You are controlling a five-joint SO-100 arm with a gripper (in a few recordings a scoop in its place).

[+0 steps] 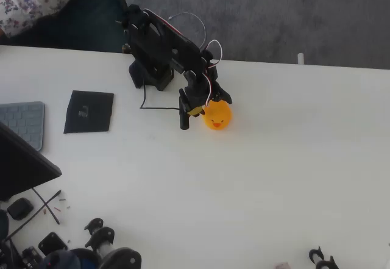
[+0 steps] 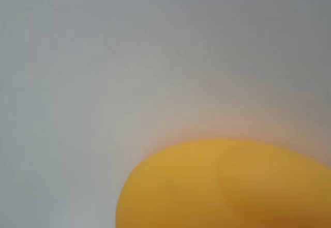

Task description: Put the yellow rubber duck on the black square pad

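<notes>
Yellow rubber duck (image 1: 217,115) on the white worktop (image 1: 274,159), at the black arm's jaws, beak towards the lower edge of the overhead view.

The duck is round and smooth, with no clear long axis from above; in the wrist view its yellow body (image 2: 222,186) is a blurred curve at the bottom, on the pale matte worktop. The gripper (image 1: 198,109) is spread wide: one dark finger (image 1: 184,115) stands apart to the left of the duck, the other side is just above it, and whether it touches the duck I cannot tell. The black square pad (image 1: 89,111), flat and matte, lies well apart to the left with bare worktop between. Beyond it lie a grey keyboard (image 1: 23,122) and a dark laptop edge (image 1: 24,162); small black parts (image 1: 100,244) lie at the lower left.
</notes>
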